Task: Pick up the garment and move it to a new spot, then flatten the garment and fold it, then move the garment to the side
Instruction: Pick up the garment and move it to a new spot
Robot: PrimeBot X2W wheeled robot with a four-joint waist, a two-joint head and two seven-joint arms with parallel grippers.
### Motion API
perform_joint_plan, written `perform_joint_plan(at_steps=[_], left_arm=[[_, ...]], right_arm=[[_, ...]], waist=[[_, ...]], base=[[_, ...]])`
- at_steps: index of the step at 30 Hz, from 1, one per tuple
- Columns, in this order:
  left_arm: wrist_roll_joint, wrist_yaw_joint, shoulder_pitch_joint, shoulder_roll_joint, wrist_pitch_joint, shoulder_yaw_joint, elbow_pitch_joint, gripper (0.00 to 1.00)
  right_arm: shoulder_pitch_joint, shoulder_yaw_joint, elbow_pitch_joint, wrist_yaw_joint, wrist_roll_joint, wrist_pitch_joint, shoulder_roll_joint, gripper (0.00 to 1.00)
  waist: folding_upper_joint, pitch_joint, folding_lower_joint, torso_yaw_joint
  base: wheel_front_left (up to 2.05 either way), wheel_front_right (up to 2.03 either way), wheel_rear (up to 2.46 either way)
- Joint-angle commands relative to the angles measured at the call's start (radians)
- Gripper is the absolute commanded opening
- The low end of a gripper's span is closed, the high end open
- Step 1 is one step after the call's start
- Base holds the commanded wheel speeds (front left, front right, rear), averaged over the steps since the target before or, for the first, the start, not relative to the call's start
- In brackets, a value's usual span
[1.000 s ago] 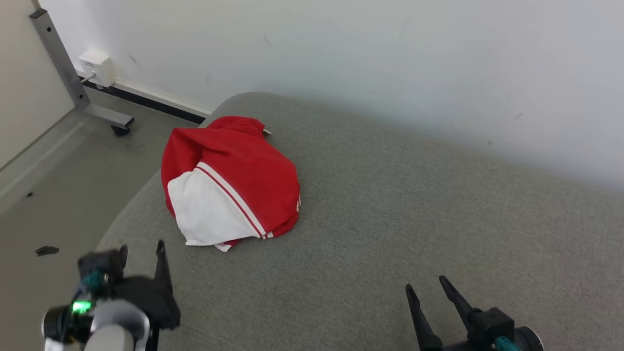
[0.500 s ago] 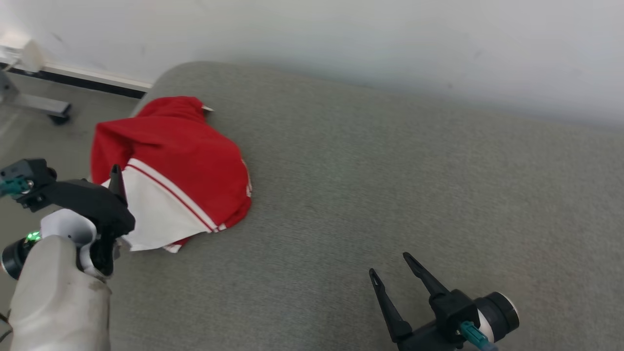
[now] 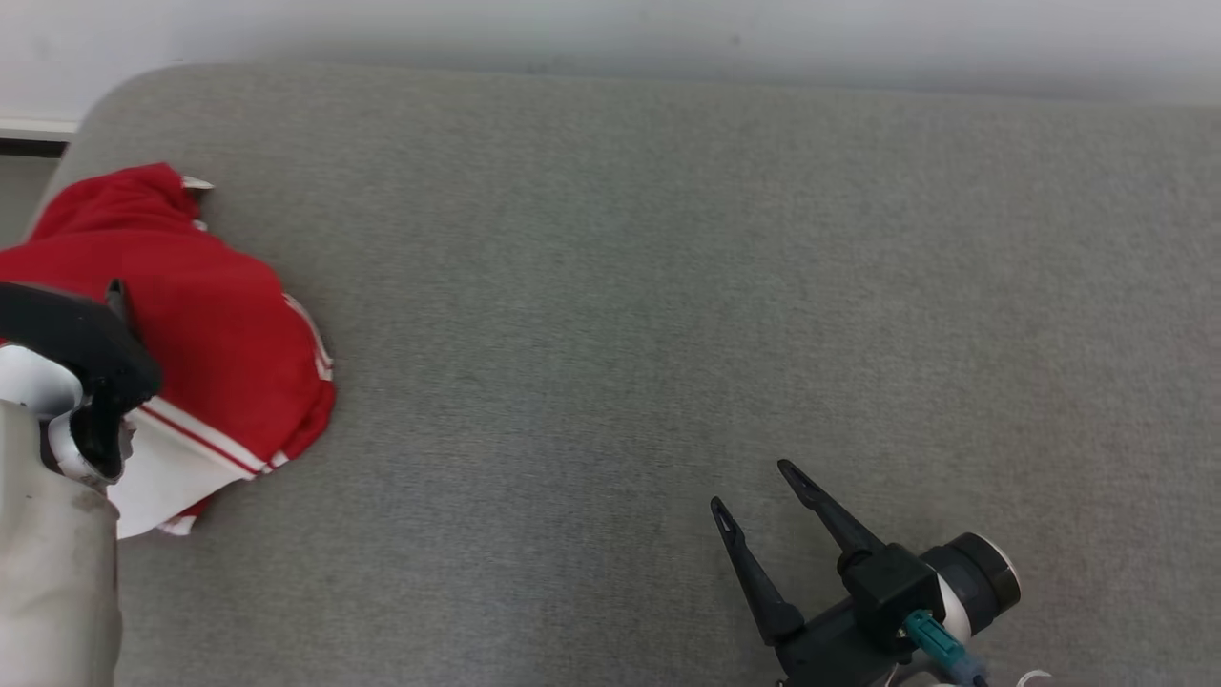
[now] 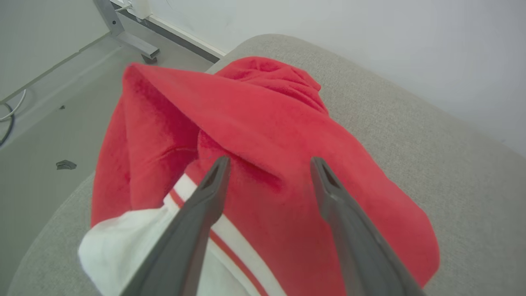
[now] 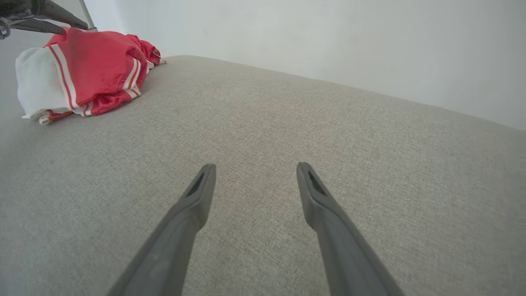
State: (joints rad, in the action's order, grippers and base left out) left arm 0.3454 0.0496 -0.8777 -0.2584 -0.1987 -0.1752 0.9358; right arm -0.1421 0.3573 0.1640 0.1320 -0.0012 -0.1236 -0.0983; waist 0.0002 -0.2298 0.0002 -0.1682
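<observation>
The garment [image 3: 219,324] is a crumpled red piece with a white panel and red-white stripes, heaped at the left end of the grey cushion [image 3: 668,286]. In the left wrist view my left gripper [image 4: 270,160] stands open right over the garment [image 4: 263,107], its fingertips to either side of a red fold. I cannot tell whether they touch the cloth. In the head view that gripper's black body covers the garment's left part. My right gripper [image 3: 750,485] is open over bare cushion at the lower right, far from the garment [image 5: 98,53], with nothing between its fingers [image 5: 193,197].
A white wall runs along the cushion's far edge. Beyond its rounded left end lies grey floor with a metal frame leg on a caster [image 4: 131,39] and a small dark scrap [image 4: 65,165].
The head camera has swung right, so the garment now sits at the picture's left edge. My left gripper has come forward over the garment, still open. The right gripper has hardly moved.
</observation>
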Motion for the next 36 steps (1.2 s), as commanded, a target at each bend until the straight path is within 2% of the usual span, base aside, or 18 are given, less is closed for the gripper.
perform_joint_plan(at_steps=[1,5,6,7,17,27,30,36], left_arm=[[-0.017,0.012,-0.009,-0.011,-0.008,0.008,0.007,1.00],[-0.029,0.036,-0.003,-0.023,-0.031,0.019,0.004,1.00],[-0.030,0.039,0.004,-0.028,-0.037,0.022,0.002,0.39],[-0.035,0.042,0.014,-0.034,-0.047,0.029,0.000,0.00],[-0.028,0.019,0.039,-0.091,-0.107,0.040,-0.083,0.00],[-0.032,-0.060,-0.012,-0.162,-0.217,0.084,-0.258,0.00],[-0.024,-0.082,-0.033,-0.163,-0.227,0.098,-0.318,0.00],[0.013,-0.125,-0.077,-0.111,-0.207,0.126,-0.418,0.00]], right_arm=[[-0.009,-0.001,-0.009,-0.002,0.004,-0.002,-0.007,1.00],[-0.012,-0.011,-0.021,-0.002,0.005,-0.007,-0.009,1.00],[-0.012,-0.011,-0.021,-0.002,0.005,-0.008,-0.008,1.00],[-0.012,-0.014,-0.021,-0.002,0.006,-0.010,-0.007,1.00],[0.001,-0.053,0.016,-0.002,0.021,-0.045,0.021,1.00],[0.033,-0.129,0.114,-0.002,0.061,-0.108,0.047,1.00],[0.044,-0.139,0.136,-0.002,0.107,-0.124,0.049,1.00],[0.052,-0.128,0.166,-0.002,0.153,-0.138,0.048,1.00]], waist=[[-0.0002,-0.067,-0.0002,0.069],[-0.0002,-0.083,-0.0002,0.081],[-0.0002,-0.084,-0.0002,0.083],[-0.0002,-0.084,-0.0002,0.085],[-0.0002,-0.024,-0.0002,0.069],[-0.0002,0.141,-0.0002,0.074],[-0.0002,0.189,-0.0002,0.088],[-0.0002,0.257,-0.0002,0.146]], base=[[0.00,0.00,0.00],[0.00,0.00,0.00],[0.00,0.00,0.00],[0.00,0.00,0.00],[0.00,0.00,0.00],[0.00,0.00,0.00],[0.00,0.00,0.00],[0.00,0.00,0.00]])
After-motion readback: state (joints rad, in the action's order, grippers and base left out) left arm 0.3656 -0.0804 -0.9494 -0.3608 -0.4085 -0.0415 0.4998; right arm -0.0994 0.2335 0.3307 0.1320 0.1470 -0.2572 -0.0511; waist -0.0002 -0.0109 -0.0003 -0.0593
